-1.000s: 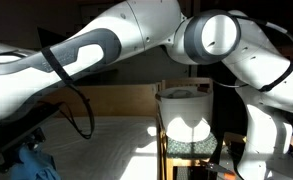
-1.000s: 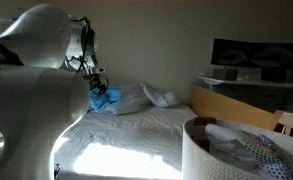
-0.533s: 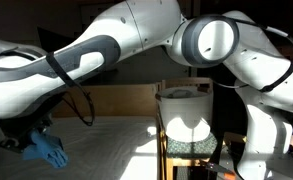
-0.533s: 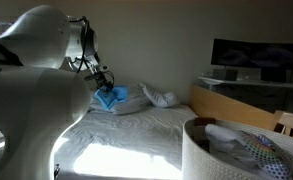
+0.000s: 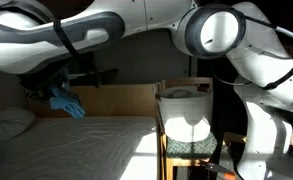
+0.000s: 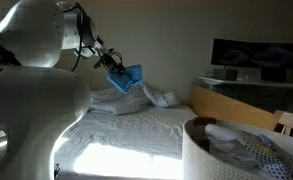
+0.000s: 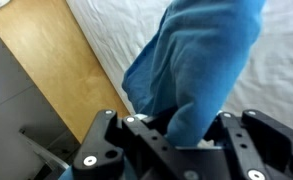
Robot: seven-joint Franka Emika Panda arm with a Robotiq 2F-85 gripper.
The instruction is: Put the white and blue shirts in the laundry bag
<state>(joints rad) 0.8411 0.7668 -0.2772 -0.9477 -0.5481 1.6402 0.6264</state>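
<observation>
My gripper (image 7: 176, 132) is shut on the blue shirt (image 7: 206, 60), which hangs from the jaws above the bed. In both exterior views the blue shirt (image 5: 68, 104) (image 6: 127, 79) dangles in the air near the headboard, clear of the mattress, under the gripper (image 6: 113, 67). The laundry bag (image 5: 183, 118) (image 6: 226, 155) stands beside the bed, tall and white with a rolled rim, with pale fabric showing inside. A crumpled white cloth (image 6: 159, 97), possibly the white shirt, lies on the bed by the pillow.
A white pillow (image 5: 6, 122) (image 6: 111, 100) lies at the head of the bed. A wooden headboard (image 5: 116, 100) (image 7: 56, 70) runs behind it. A wooden frame (image 6: 246, 100) borders the bed near the bag, and a dark monitor (image 6: 254, 55) stands behind. The robot's white body (image 6: 21, 120) fills the foreground.
The gripper has risen from the mattress with the blue shirt and swung it away from the pillow. The shirt now hangs free in the air. The jaws stayed shut.
</observation>
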